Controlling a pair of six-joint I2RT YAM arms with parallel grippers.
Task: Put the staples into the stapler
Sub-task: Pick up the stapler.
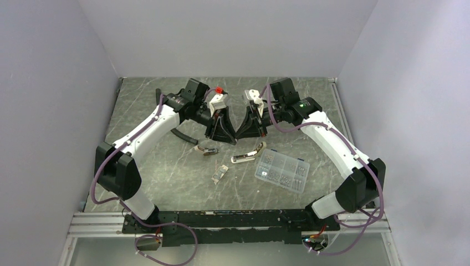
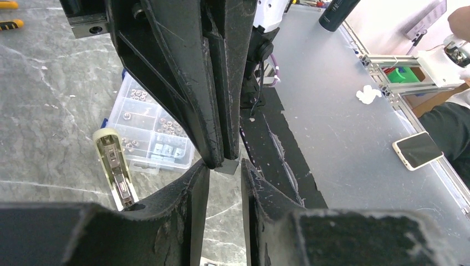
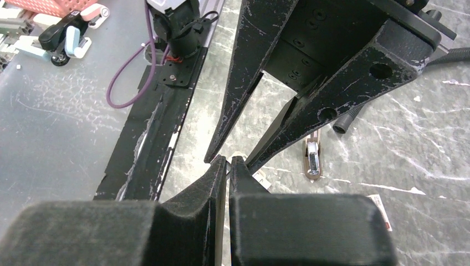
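olive-grey, silver-based stapler (image 1: 248,154) lies just beside clear compartment box (image 1: 282,170) | right gripper (image 3: 228,159) pinches small grey strip (image 2: 226,168); left gripper (image 2: 224,164) narrowly parted around it, beyond box | risk: early release drops strip

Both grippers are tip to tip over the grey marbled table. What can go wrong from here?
1. The right gripper pinches a small grey piece only at its tips; it may slip as the open left gripper takes it.
2. Both sets of tips nearly touch, so closing may knock them together.
3. The olive-grey stapler with its silver channel lies unheld by the clear compartment box; it may slide during loading.
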